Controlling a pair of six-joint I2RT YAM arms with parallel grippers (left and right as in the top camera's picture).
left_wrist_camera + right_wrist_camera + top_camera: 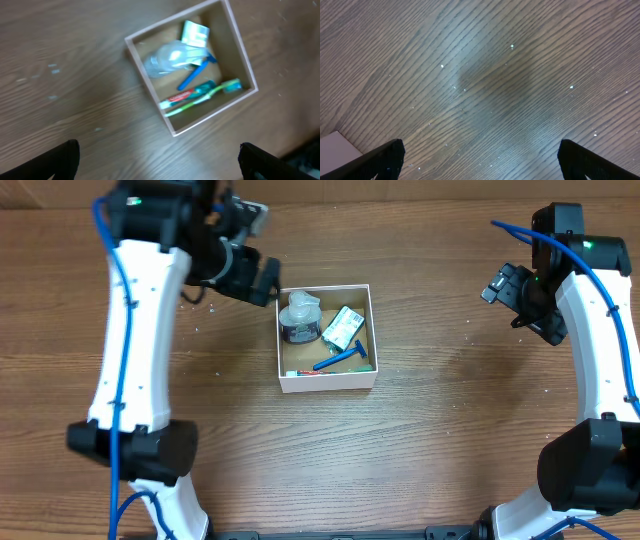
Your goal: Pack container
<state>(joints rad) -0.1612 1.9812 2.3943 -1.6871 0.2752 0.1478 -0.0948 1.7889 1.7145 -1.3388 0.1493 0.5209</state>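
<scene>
The container (369, 330), a square white-walled box with a brown floor, sits mid-table. It holds a clear bottle, a small green-white packet (343, 329), a blue razor (340, 359) and a green toothbrush with a toothpaste tube (305, 371) along the front wall. The left wrist view shows the container (150, 92) with the same items. My left gripper (262, 280) is open and empty, raised just left of the container (159, 162). My right gripper (505, 290) is open and empty over bare table, far right (480, 162).
The wooden table (430, 440) has small white specks scattered on it (512, 46). A white corner (337, 145) shows at the lower left of the right wrist view. Both arm bases stand at the front edge.
</scene>
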